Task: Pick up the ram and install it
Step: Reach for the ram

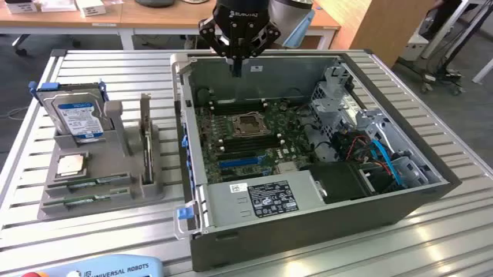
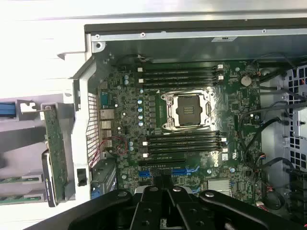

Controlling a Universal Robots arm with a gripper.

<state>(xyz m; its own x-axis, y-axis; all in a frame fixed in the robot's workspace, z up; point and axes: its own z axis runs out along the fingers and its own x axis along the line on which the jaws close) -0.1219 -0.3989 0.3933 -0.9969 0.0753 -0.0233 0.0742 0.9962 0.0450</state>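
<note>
Your hand (image 1: 235,71) hangs closed and empty over the open computer case (image 1: 308,231). The ram (image 1: 86,199) lies in the grey holder (image 1: 151,188), well apart. Likely light, stiff, fragile: grip its long edges.

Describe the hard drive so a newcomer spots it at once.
A grey parts holder sits on the table to the exterior view's left of the open computer case. The hard drive stands upright at the holder's far end: a silver box with a blue label, unlike the square chip and green sticks lying before it.
</note>
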